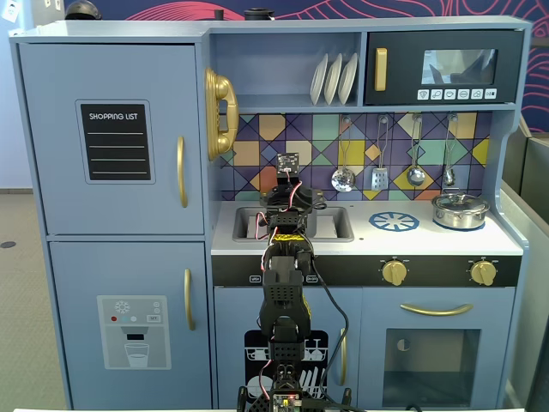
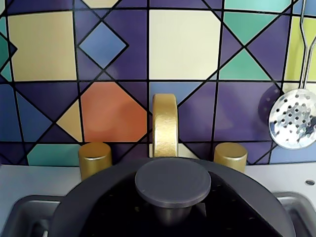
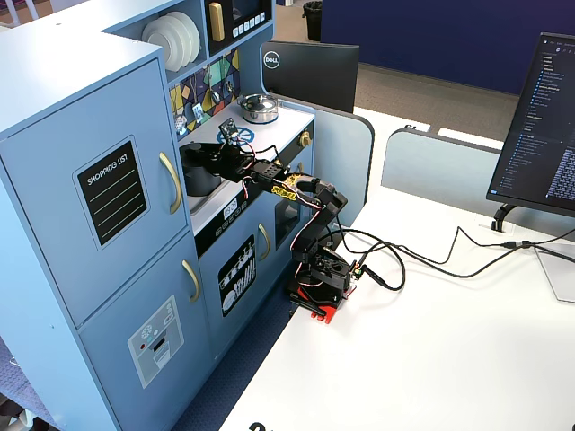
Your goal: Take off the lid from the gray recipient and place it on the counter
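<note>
The lid point(image 2: 173, 205) sits on the pot point(image 3: 199, 171) in the sink, knob point(image 2: 173, 181) centred just under the wrist camera. I cannot tell how the fingers stand. Grip the knob squarely, lift straight, then carry right to bare surface point(image 1: 412, 242).

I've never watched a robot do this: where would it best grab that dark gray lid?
Probably by the small round knob at the centre of the lid, coming straight down from above. The knob stands up proud on a narrower stem, so two fingers could pinch its sides; the lid's wide disc offers no other hold.
</note>
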